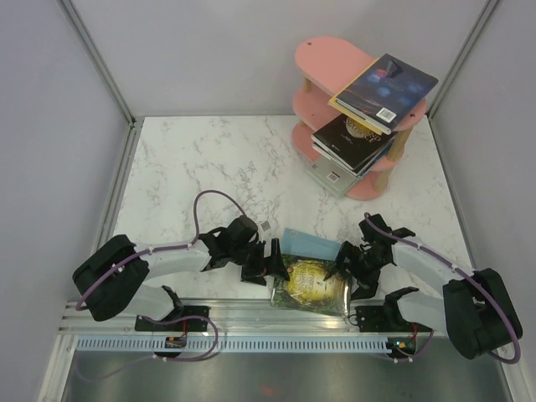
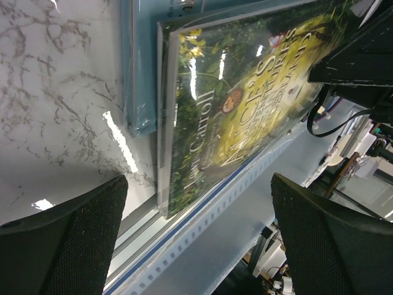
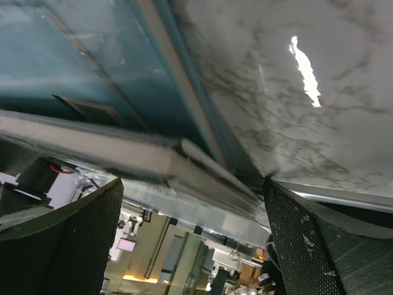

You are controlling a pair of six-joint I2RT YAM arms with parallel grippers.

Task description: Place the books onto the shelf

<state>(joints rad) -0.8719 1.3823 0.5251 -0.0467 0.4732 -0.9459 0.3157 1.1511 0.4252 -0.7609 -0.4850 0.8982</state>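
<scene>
Below: marble tabletop (image 1: pixel 209 159), grey walls (image 1: pixel 209 50); shelf (image 1: pixel 322 54) far right.

**Top external.** I had this one fixed high behind the arm bases (image 1: pixel 180 322), tilted down and forward over the marble table (image 1: pixel 209 167). It was the farthest and widest view, with the bases along the bottom edge and the shelf (image 1: pixel 322 59) at upper right.

**Left wrist.** This one was mounted behind the left gripper (image 2: pixel 198 181), with its black fingers (image 2: pixel 67 239) in the lower corners. It sat very close above the green-yellow book (image 2: pixel 233 104) and was rolled so that the table edge ran diagonally.

**Right wrist.** This one was mounted behind the right gripper (image 3: pixel 191 183), almost at table level. It looked along the light blue book (image 3: pixel 73 67) at upper left, with marble at upper right.

**Shared.** I found the green-yellow book at the near table edge in all three views. It was at lower centre in the top view.
</scene>
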